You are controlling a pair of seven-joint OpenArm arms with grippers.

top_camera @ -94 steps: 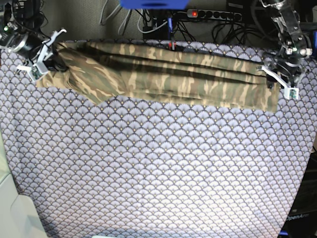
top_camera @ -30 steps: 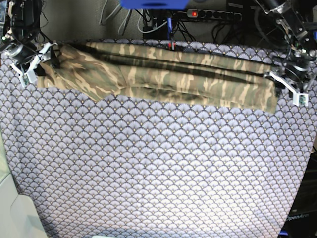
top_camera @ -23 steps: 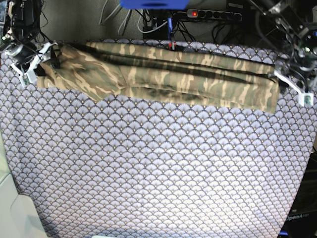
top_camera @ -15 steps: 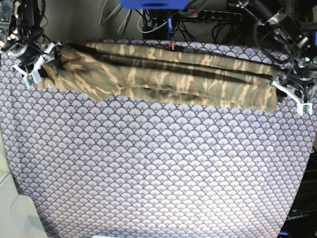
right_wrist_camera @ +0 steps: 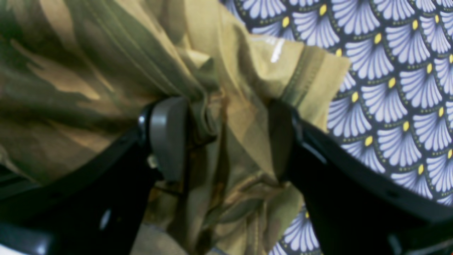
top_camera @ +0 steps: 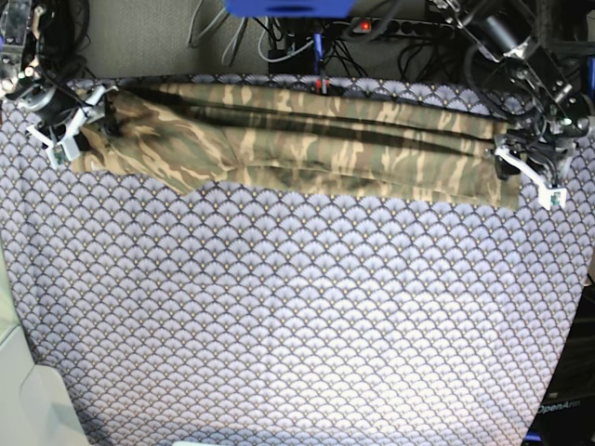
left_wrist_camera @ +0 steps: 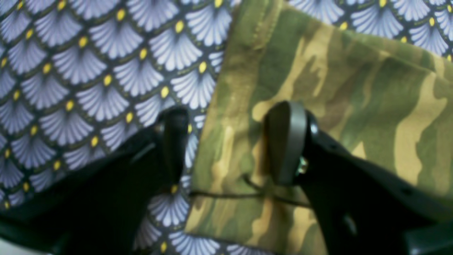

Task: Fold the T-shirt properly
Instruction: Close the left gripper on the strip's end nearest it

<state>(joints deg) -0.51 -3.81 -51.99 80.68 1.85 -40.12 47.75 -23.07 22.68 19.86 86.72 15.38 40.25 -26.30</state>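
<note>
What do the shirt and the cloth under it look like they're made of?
Shirt: seemingly thin woven cotton, matte; it creases softly and shows stitched hems. Tablecloth: printed fabric, possibly coated; it lies smooth with a faint sheen.

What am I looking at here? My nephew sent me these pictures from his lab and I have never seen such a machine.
It is a robot with two arms, each ending in a claw, working at folding a shirt. One picture looks down over the whole table; the other two come from small cameras mounted just behind each claw. On the purple scallop-patterned tablecloth lies a camouflage T-shirt, already gathered into a long band along the far edge. The left claw sits at one end of the band, its jaws open, one finger over the cloth and one over the tablecloth. The right claw is at the other end, jaws apart with bunched cloth between them; whether it grips is unclear.
</note>
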